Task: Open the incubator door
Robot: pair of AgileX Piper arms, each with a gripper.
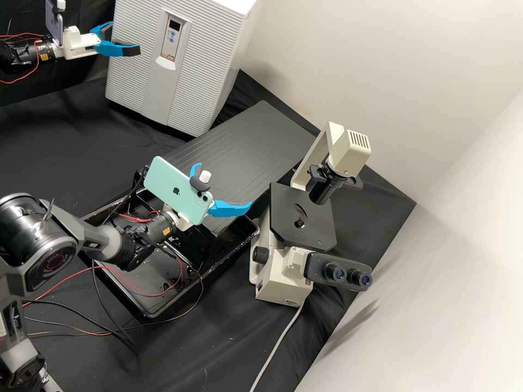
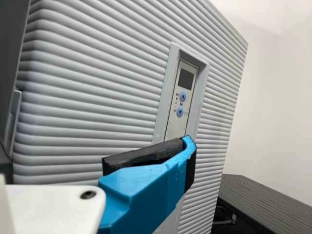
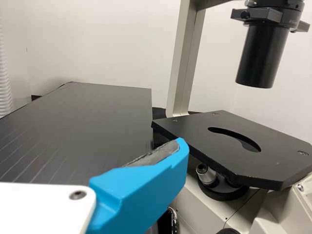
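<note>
Incubator: here it is, a big pale-grey incubator with a ribbed front [image 1: 133, 71], upright at the upper left of the high view, a small display and blue buttons on its control panel [image 1: 172, 37].
Door: the ribbed front door [image 2: 97, 87] sits flush and closed, facing the arms.
Left gripper: and there's the left gripper [image 1: 126, 37], upper left of the frame, its blue fingers parted, nothing between them, right in front of the door; whether it touches, I can't tell.
Right gripper: over to the right gripper [image 1: 224, 185], mid-frame, spread wide and empty, a mint-green phone [image 1: 174, 189] mounted behind its fingers.
Microscope: a cream microscope with a black stage [image 1: 299, 218], right of centre.
Board: a dark grey flat board [image 1: 234, 147], slanting between incubator and microscope.
Tray: a black rectangular tray [image 1: 150, 311], lower left of centre, beneath the right arm.
</note>
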